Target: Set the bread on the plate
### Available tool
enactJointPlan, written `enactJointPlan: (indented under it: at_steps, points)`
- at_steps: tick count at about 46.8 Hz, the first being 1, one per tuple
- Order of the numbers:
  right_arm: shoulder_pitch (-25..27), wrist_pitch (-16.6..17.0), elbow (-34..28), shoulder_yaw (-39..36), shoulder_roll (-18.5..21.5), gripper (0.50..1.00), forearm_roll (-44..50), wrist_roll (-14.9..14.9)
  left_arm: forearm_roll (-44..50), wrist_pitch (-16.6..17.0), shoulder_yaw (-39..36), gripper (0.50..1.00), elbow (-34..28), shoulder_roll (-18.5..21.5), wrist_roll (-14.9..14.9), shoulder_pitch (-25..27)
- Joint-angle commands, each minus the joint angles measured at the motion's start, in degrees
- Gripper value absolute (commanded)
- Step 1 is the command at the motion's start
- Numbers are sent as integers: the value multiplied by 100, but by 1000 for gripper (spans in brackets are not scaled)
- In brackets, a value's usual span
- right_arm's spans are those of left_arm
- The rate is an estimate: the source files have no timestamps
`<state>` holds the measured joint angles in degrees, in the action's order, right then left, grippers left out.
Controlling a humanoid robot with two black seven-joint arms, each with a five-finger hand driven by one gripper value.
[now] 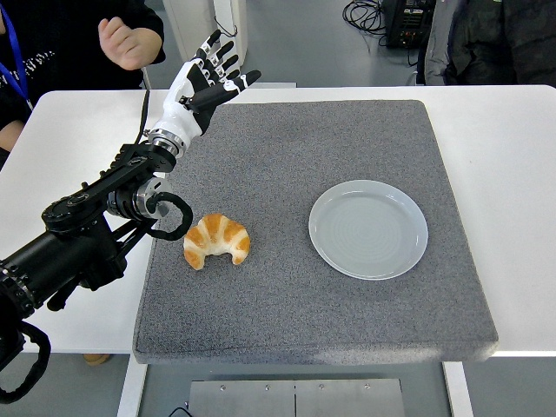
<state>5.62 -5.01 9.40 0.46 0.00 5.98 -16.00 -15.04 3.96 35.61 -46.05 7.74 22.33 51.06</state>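
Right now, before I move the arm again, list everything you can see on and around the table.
croissant: one, golden brown, left part of the mat, lying apart from the plate.
plate: one, pale grey-white, right part of the mat, holding nothing.
mat: one, grey, covering the middle of the table.
table: one, white.
person's hand: one, top left beyond the table, beside a dark sleeve.
cables and black box: on the floor, top right.
left hand: one, black and white, fingers spread, raised over the mat's far left corner, holding nothing.
right arm: not in view.
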Motion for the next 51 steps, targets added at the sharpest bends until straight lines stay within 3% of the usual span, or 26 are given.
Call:
enactJointPlan:
  at_steps: [1, 51]
  points:
    - [0, 0, 0, 7, 0, 1000, 0, 1, 1, 0, -10, 971, 0, 0, 0, 0]
    - [0, 0, 0, -2, 0, 1000, 0, 1, 27, -62, -1, 972, -9, -220, 9, -61]
